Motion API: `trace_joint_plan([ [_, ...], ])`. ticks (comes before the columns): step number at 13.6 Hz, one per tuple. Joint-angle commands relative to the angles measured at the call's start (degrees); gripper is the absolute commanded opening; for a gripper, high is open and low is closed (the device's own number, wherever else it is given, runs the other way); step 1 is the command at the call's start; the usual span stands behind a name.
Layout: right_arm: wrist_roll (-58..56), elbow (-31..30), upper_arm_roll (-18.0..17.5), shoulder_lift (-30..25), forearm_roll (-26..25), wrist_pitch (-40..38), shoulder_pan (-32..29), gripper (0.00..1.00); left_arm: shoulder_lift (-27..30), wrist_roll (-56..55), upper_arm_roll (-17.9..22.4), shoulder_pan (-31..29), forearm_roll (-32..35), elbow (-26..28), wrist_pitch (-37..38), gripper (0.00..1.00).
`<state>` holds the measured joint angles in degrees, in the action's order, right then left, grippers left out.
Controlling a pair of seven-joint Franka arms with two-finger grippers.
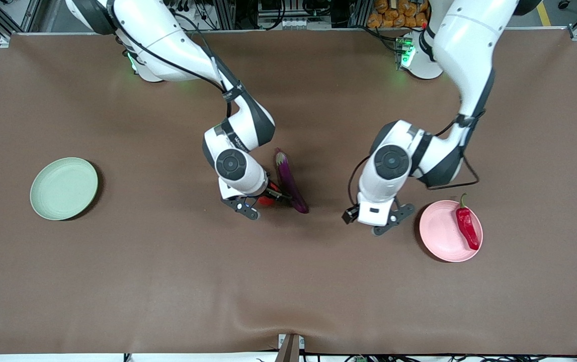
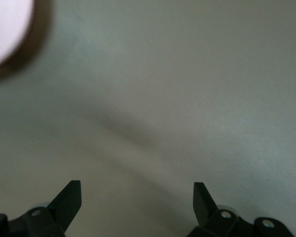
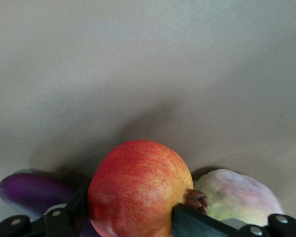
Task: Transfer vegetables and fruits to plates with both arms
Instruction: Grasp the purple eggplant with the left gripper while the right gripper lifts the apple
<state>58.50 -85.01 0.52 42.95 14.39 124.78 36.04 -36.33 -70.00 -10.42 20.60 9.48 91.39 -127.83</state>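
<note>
My right gripper point(image 1: 251, 205) is shut on the red pomegranate point(image 1: 266, 201), its black fingers point(image 3: 192, 221) pressed on both sides of it point(image 3: 138, 187). The purple eggplant point(image 1: 291, 183) lies beside the pomegranate on the table and also shows in the right wrist view point(image 3: 29, 191). The pale yellow-green fruit point(image 3: 237, 197) sits right next to the pomegranate and is hidden under the arm in the front view. The red chili point(image 1: 467, 225) lies on the pink plate point(image 1: 439, 234). My left gripper point(image 1: 386, 222) is open and empty point(image 2: 135, 197) above the table beside the pink plate point(image 2: 5, 29). The mint green plate point(image 1: 64, 188) is empty at the right arm's end.
A brown cloth point(image 1: 288, 286) covers the whole table. A slight crease in it runs near the front edge. The two arm bases point(image 1: 421, 60) stand along the table's edge farthest from the front camera.
</note>
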Motion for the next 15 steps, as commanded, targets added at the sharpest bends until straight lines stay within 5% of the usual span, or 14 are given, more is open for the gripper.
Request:
trace_joint_plan([
  [1, 0.1, 7.0, -1.0, 0.5, -0.3, -7.4, -3.2, 0.00, -3.2, -5.1, 0.1, 2.1, -1.0, -3.8, 1.1, 1.00],
  [5, -5.5, 14.9, -5.8, -1.9, 0.2, -26.8, -14.6, 0.00, -7.2, -13.5, 0.2, 8.2, -1.0, -7.4, 0.9, 1.00],
  [9, -26.6, 13.2, -4.7, -9.2, -0.7, -44.7, -27.3, 0.00, -8.9, -18.6, 0.7, 13.1, -1.0, -9.4, 0.2, 1.00],
  [15, -51.0, 2.1, -3.5, -13.2, -16.2, -48.1, -39.2, 0.00, -15.1, -23.6, 1.8, 18.7, -0.5, -14.4, -5.2, 1.00],
])
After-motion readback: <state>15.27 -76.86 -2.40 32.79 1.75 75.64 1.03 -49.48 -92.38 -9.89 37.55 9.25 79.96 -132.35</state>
